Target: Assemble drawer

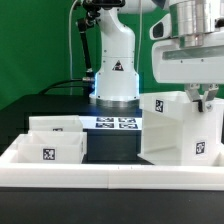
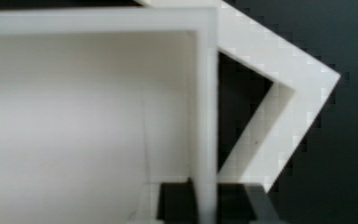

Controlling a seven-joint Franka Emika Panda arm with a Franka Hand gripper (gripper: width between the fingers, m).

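The tall white drawer shell (image 1: 175,125) stands at the exterior view's right, with square tags on its sides. My gripper (image 1: 201,97) comes down onto its top edge. In the wrist view, a thin wall of the shell (image 2: 206,110) runs between my two black fingers (image 2: 179,203), which press on it from both sides; my gripper (image 2: 206,203) is shut on that wall. Two small open-topped white trays sit at the exterior view's left, one in front (image 1: 55,148) and one behind it (image 1: 58,124), both apart from my gripper.
A long low white rail (image 1: 110,178) edges the table's front. The marker board (image 1: 115,123) lies flat between the trays and the shell, in front of the arm's base (image 1: 115,75). The tabletop is black.
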